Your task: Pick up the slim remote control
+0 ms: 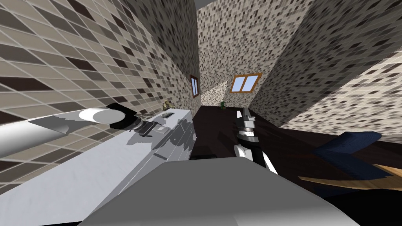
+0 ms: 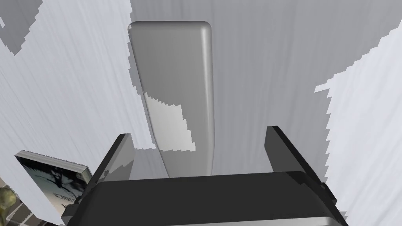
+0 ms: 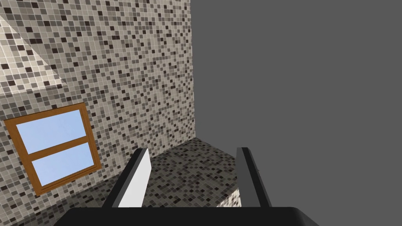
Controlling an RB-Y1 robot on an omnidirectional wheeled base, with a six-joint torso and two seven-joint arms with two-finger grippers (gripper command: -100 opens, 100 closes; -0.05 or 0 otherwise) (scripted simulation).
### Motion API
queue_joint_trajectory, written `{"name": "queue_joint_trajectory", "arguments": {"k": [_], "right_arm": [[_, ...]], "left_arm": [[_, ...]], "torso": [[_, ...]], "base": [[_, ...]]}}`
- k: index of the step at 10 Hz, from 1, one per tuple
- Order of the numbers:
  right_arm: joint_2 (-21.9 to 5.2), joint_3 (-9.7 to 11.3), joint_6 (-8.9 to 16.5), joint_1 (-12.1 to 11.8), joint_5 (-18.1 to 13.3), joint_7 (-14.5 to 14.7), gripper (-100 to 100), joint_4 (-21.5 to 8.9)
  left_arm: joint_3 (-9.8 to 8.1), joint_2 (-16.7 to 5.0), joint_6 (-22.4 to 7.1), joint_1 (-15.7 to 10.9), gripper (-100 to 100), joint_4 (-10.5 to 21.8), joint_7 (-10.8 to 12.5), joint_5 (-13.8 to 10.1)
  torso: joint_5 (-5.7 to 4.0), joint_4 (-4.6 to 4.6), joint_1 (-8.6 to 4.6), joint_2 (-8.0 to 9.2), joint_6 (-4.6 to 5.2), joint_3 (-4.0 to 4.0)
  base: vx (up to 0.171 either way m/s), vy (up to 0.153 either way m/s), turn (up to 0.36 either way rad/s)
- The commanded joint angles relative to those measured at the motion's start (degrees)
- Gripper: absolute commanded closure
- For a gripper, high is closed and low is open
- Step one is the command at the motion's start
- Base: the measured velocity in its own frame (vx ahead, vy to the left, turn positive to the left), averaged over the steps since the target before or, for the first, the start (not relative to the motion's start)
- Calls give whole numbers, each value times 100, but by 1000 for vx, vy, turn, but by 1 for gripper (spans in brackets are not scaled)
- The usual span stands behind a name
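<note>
**Slim remote between the open left fingers, not yet held**

Item 1, white counter (image 1: 70,188). It runs near to far along the tiled wall (image 1: 59,59) on my left. Items 2 and 3 lie on it.

Item 2, flat case (image 2: 51,178) with a dark printed cover. It lies on the counter just beside my left hand, outside one finger. A small brassy figure (image 2: 6,200) stands next to it. Neither is wanted.

Item 3, slim remote control (image 2: 172,90). It is a long, narrow, light grey bar with rounded corners. It lies flat on the counter and runs lengthwise away from my hand.
- Handling, as I judge it: light and rigid, with a smooth shell that could slip between thin blades. Its profile is low, so there is little side wall to catch.
- Best hold: across the narrow width, on the two long edges. I would take it around mid-length so it does not tip.

Item 4, left gripper (image 2: 199,131). It is spread wide and carries nothing. Its fingers (image 2: 117,157) stand on either side of the remote's near end. There is a gap on both sides, and the bar sits nearer one finger than the other. I would centre it before closing. Whether the tips reach down to the counter I cannot tell.

Item 5, right gripper (image 3: 193,150). It is to the right of the counter, held out forward, with its fingers parted and nothing between them.
</note>
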State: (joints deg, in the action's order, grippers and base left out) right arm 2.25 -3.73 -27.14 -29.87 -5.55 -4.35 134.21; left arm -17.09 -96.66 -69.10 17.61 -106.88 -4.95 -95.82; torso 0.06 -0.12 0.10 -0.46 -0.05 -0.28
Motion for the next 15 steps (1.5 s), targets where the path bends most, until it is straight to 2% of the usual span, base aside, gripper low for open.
{"name": "queue_joint_trajectory", "arguments": {"k": [1,2,6,7,8,9,10,11,12,15], "right_arm": [[0,0,0,0,0,0,0,0],[0,0,0,0,0,0,0,0],[0,0,0,0,0,0,0,0],[0,0,0,0,0,0,0,0],[0,0,0,0,0,0,0,0],[0,0,0,1,0,0,0,0],[0,0,0,1,0,0,0,0],[1,1,0,1,0,0,0,0],[1,1,0,3,0,0,0,0],[1,1,1,3,0,0,0,-1]], "left_arm": [[173,-286,-160,22,-100,36,76,-255],[173,-338,-160,22,-100,36,76,-255],[306,-1008,-673,300,-100,46,246,-830],[306,-1008,-673,300,-100,46,246,-830],[374,-1166,-792,402,-100,31,284,-971],[339,-1084,-722,351,-100,46,255,-899],[339,-1094,-751,357,0,44,264,-910],[407,-1000,-741,383,-100,317,185,-868],[407,-1000,-741,383,-100,317,185,-868],[510,-861,-729,422,-100,727,69,-807]], "torso": [[0,0,0,0,0,0],[1,-1,4,-5,1,-3],[0,-1,-3,-3,1,-1],[0,0,-5,1,1,0],[-1,2,-8,12,0,7],[-2,3,-10,12,1,7],[-1,5,-11,25,-1,14],[-2,9,-13,38,-1,22],[-2,12,-17,58,5,32],[-2,19,-16,78,2,46]], "base": [[130,48,-35],[92,29,-30],[104,26,-57],[70,15,-10],[83,12,-51],[42,7,-15],[7,1,2],[-55,-14,-247],[-85,-16,-171],[-86,-10,-199]]}}
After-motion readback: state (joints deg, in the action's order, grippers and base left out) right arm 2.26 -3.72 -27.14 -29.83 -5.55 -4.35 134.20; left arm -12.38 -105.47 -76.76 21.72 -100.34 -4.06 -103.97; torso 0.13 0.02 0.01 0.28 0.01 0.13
